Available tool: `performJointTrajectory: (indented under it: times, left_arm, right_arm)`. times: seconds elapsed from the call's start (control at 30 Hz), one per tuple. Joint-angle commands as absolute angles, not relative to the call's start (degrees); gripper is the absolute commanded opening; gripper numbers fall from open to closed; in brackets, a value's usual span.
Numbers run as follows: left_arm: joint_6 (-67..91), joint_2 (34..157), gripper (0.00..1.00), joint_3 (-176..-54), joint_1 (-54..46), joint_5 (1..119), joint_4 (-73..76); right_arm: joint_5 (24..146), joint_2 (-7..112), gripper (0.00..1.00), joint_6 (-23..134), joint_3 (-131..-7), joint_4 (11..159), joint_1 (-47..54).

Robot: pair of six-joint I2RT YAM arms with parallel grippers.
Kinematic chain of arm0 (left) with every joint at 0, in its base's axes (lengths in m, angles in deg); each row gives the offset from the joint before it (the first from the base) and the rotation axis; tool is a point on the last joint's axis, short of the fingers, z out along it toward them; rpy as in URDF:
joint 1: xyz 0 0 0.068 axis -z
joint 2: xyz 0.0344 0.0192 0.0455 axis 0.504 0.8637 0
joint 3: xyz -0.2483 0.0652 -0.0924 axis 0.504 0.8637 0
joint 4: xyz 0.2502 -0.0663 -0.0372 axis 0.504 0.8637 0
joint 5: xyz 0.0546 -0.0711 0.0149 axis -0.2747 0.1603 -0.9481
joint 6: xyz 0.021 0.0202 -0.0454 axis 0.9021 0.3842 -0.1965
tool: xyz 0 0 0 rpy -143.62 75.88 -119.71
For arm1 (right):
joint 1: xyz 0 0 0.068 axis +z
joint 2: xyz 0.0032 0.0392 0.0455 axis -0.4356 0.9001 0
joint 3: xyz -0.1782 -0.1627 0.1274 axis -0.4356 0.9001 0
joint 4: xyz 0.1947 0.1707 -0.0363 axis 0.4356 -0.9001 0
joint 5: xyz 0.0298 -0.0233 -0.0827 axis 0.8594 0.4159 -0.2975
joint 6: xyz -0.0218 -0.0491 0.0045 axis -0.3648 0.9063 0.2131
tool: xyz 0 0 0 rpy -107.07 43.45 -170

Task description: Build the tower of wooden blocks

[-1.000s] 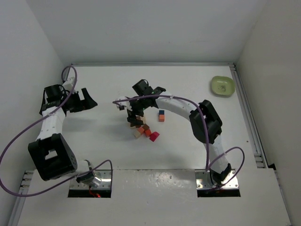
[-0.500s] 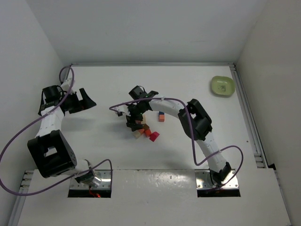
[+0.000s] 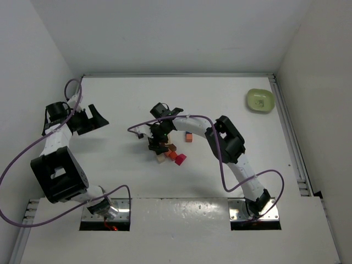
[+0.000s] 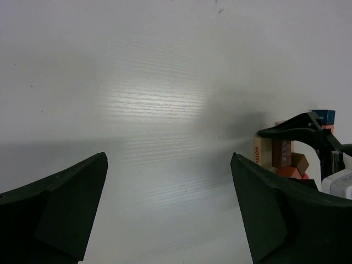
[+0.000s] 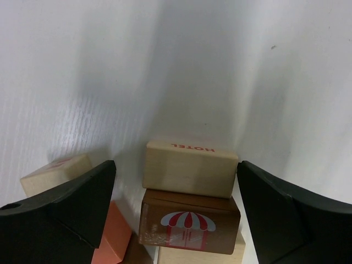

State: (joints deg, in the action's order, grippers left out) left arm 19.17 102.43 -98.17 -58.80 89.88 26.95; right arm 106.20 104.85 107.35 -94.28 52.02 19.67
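Note:
The wood blocks lie in a loose pile at mid-table: pale, brown, red and a magenta one. My right gripper hangs over the pile's left end, open. In the right wrist view its jaws flank a pale block marked HOTEL, with a gap on the left. A brown awning block lies against it, and an orange block sits to the left. One tower-like column is a blue block on an orange one, just right of the pile. My left gripper stands open and empty at the far left.
A light green bowl sits at the back right corner. White walls close in the table on three sides. The right arm's elbow arches over the table to the right of the blocks. A purple cable loops beside the right gripper.
The right arm has folded leftward and its gripper has come down closer over the pile's left end. The left gripper has drifted slightly left. The blocks have not moved.

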Motion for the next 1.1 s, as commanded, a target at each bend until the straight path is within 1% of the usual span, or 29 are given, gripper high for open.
performJointTrajectory:
  times: [0.0,0.07,0.1,0.17,0.2,0.27,0.37,0.5,0.6,0.63,0.73,0.83,0.87,1.07]
  left_arm:
    - [19.4,102.7,1.00,-99.9,-60.0,91.7,25.4]
    - [19.4,103.2,1.00,-99.9,-60.0,91.7,25.4]
    - [19.4,103.2,1.00,-99.9,-60.0,91.7,25.4]
    - [19.4,103.2,1.00,-99.9,-60.0,91.7,25.4]
    - [19.4,103.2,1.00,-99.9,-60.0,91.7,25.4]
    - [19.4,103.2,1.00,-99.9,-60.0,91.7,25.4]
    - [20.2,103.2,1.00,-99.9,-60.0,94.5,25.4]
    - [20.7,101.3,1.00,-99.9,-59.3,95.2,25.4]
    - [21.9,99.6,1.00,-99.9,-57.1,94.7,25.4]
    - [21.9,99.6,1.00,-99.9,-57.1,94.7,25.4]
    - [22.4,99.1,1.00,-100.5,-55.5,94.0,25.4]
    - [22.4,99.1,1.00,-101.5,-54.0,92.6,25.4]
    - [22.4,99.1,1.00,-101.5,-53.2,92.6,25.4]
    - [21.3,100.2,1.00,-103.3,-51.4,92.0,23.7]
  right_arm:
    - [105.5,105.5,0.88,106.6,-95.7,53.2,19.5]
    - [105.4,105.4,0.84,105.5,-95.5,54.1,19.6]
    - [105.5,105.4,0.77,105.2,-95.4,54.6,19.6]
    - [105.7,105.2,0.71,105.3,-95.4,54.6,19.6]
    - [106.0,104.7,0.66,105.1,-95.0,55.1,19.5]
    - [106.8,103.5,0.62,103.8,-94.0,55.7,19.6]
    - [107.9,100.7,0.61,100.4,-93.5,57.8,19.3]
    - [111.6,95.3,0.56,94.0,-93.9,59.7,17.5]
    - [114.2,87.2,0.56,92.3,-92.9,58.8,14.6]
    - [114.6,87.2,0.56,92.3,-92.8,58.3,13.7]
    - [116.1,82.2,0.56,95.2,-90.0,54.1,9.1]
    - [116.8,78.5,0.55,100.9,-84.8,49.7,4.5]
    - [117.0,76.8,0.55,105.1,-84.1,47.8,2.8]
    - [116.2,75.3,0.54,115.8,-78.7,42.1,-3.5]
